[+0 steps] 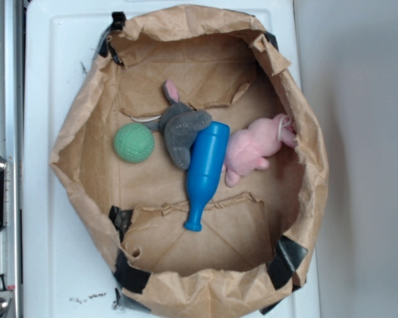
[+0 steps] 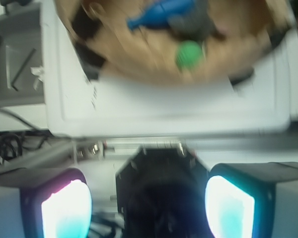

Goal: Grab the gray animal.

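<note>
Task barely begun. Gray animal lies in paper bag, touching blue bottle. End effector far off, wide open, empty. Reach and grab left.

Gripper fingers are standing apart, empty; gray animal is lying blurred between blue bottle and green ball.

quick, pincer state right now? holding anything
Pincer: open, fingers wide apart, holding nothing; it is off to the side of the brown paper bag, away from the small dark-gray plush animal.
</note>
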`<state>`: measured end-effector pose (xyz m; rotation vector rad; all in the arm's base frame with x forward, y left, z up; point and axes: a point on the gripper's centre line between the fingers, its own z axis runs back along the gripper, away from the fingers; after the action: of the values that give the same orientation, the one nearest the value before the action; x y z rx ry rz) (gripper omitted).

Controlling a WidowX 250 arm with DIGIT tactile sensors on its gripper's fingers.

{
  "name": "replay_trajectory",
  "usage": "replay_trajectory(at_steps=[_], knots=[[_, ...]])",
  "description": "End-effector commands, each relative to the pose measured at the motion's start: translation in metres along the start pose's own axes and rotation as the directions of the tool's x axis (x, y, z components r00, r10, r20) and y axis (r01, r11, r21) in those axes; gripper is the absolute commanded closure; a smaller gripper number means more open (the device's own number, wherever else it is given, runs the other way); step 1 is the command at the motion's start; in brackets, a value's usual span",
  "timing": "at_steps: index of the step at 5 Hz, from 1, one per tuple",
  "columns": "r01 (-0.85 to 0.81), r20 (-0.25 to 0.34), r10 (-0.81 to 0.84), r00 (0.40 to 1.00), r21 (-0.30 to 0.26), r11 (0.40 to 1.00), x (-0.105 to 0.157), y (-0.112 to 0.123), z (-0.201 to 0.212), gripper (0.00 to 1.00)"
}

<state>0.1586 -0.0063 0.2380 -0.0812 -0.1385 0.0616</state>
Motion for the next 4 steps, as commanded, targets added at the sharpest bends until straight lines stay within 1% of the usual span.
replay_trajectory(at_steps=[1,2,3,4], knots=[[0.192,0.143,-0.191,0.971,0.006,0.981,0.079,0.023,-0.007,0.0],[0.281,0.133,-0.282,0.95,0.03,0.959,0.103,0.032,-0.03,0.0],[0.3,0.088,-0.3,0.95,0.009,0.954,0.123,0.054,-0.061,0.0],[0.3,0.088,-0.3,0.95,0.009,0.954,0.123,0.054,-0.061,0.0]])
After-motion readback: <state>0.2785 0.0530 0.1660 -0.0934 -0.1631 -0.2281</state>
